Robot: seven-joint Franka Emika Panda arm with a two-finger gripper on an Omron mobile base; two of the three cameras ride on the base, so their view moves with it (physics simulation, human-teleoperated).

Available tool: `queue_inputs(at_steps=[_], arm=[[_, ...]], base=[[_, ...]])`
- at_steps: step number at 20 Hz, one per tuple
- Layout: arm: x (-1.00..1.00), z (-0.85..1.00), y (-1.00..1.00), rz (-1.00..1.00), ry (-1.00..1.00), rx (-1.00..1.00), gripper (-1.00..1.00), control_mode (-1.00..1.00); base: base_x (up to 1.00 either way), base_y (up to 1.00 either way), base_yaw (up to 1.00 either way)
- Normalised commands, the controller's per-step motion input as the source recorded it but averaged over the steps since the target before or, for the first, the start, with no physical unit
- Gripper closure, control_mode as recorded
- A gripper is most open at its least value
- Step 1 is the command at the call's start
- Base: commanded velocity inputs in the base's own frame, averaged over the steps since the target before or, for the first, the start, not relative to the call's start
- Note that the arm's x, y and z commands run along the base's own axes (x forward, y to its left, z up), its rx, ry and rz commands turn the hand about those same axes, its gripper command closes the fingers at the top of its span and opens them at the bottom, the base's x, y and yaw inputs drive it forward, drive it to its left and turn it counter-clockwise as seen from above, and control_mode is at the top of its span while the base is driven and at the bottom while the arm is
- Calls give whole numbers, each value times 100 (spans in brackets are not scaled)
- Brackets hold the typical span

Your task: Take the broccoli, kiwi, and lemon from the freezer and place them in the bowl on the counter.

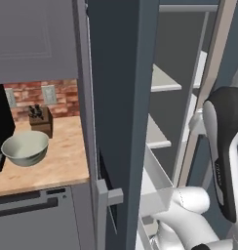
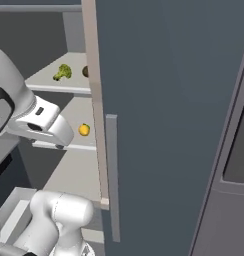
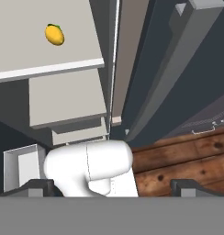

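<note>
Broccoli (image 2: pixel 62 72) sits on the upper white shelf inside the freezer (image 2: pixel 159 100), near that shelf's front edge, w/ a dark rounded thing — prob. the kiwi (image 2: pixel 85 71) — just beside it, half hidden behind the door's pale edge. Lemon (image 2: pixel 84 130) lies one shelf lower, close to the door side and set back a bit from the front lip; in the hand view we see it (image 3: pixel 54 35) alone on its shelf w/ bare white surface all round.

Our gripper (image 3: pixel 112 186) has its jaws wide apart, nothing between them; the two dark fingertips (image 3: pixel 38 185) stand at opposite sides of the hand view, which looks down past the shelf edges to the wood floor (image 3: pixel 178 160).

Bowl (image 1: pixel 25 148) stands on the counter (image 1: pixel 62 161), left of the freezer's open dark door, w/ a knife block (image 1: pixel 41 121) just behind it near the brick wall — open tan surface to the bowl's right and front. Shelf fronts in the left base view are stepped, w/ open gaps between them, and the arm's white links crowd the space below.
</note>
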Motion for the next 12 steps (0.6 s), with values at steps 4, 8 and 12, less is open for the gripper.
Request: queue_inputs(at_steps=[4,8,12], arm=[[0,0,0,0,0,0,-100,100],[0,0,0,0,0,0,-100,100],[0,0,0,0,0,0,-100,100]], base=[[37,69,0],[47,76,0],[47,46,1]])
